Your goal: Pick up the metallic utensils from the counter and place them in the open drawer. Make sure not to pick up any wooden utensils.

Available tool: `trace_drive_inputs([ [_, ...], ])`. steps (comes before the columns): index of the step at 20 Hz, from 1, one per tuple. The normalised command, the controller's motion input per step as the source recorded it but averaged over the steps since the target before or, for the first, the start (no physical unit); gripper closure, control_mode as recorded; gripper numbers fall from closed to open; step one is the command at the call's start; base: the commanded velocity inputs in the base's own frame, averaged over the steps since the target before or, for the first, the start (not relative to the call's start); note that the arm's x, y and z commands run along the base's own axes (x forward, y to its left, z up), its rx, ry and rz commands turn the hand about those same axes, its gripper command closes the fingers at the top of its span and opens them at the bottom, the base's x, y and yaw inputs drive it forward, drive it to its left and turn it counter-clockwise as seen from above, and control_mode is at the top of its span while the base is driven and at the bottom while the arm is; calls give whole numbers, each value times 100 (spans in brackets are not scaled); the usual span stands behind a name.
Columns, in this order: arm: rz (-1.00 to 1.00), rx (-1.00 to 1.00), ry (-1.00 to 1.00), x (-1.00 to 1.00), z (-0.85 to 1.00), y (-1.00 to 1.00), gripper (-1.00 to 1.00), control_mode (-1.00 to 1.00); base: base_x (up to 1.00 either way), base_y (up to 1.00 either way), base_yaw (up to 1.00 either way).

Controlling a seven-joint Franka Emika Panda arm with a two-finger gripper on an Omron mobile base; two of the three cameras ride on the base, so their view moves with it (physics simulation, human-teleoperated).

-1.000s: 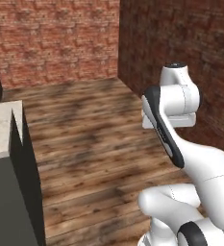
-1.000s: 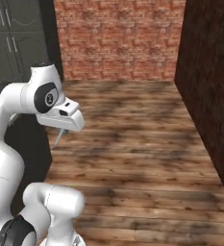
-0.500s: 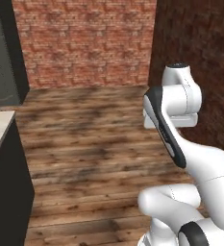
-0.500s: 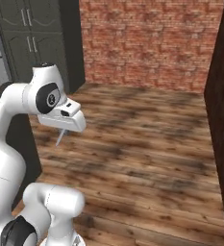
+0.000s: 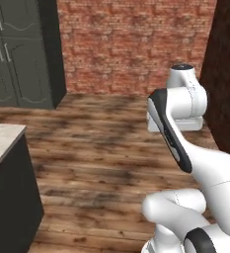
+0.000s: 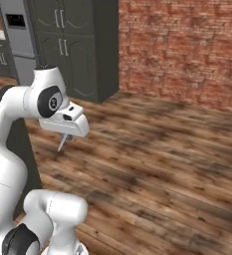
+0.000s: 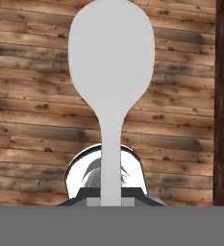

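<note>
A silver-grey metallic utensil [image 7: 110, 72], a spoon with a round head and slim handle, fills the middle of the hand view, pointing away over the wooden floor. My gripper [image 7: 111, 198] is shut on its handle. From the right base camera the gripper [image 6: 65, 135] sits under the white hand, held high over the floor, and the spoon [image 6: 62, 144] hangs below it as a thin grey sliver. A corner of the pale speckled counter [image 5: 0, 143] over its dark base lies at the left edge. The open drawer and the wooden utensils are out of view.
Tall dark grey-green cabinets [image 5: 19, 53] stand at the back left, also seen from the right camera [image 6: 75, 45], beside a grey appliance [image 6: 17, 36]. A red brick wall [image 5: 136, 44] closes the back. A dark wall [image 5: 227, 74] stands to the right. Wooden floor [image 6: 162, 164] spreads ahead.
The whole picture has swung sideways, so the base has turned: the dark cabinets have come into view and the brick wall slid right. The arm keeps its pose with the spoon held.
</note>
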Motion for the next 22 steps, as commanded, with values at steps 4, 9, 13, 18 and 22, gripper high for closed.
trace_drive_inputs([
  [4, 0, 0, 0, 0, 0, 0, 100, 100, 100, -61, 37],
  [9, 0, 0, 0, 0, 0, 0, 100, 100, 100, -66, 38],
  [13, 0, 0, 0, 0, 0, 0, 100, 100, 100, -83, 40],
  [18, 0, 0, 0, 0, 0, 0, 100, 100, 100, -90, 41],
  [22, 0, 0, 0, 0, 0, 0, 100, 100, 100, -81, 44],
])
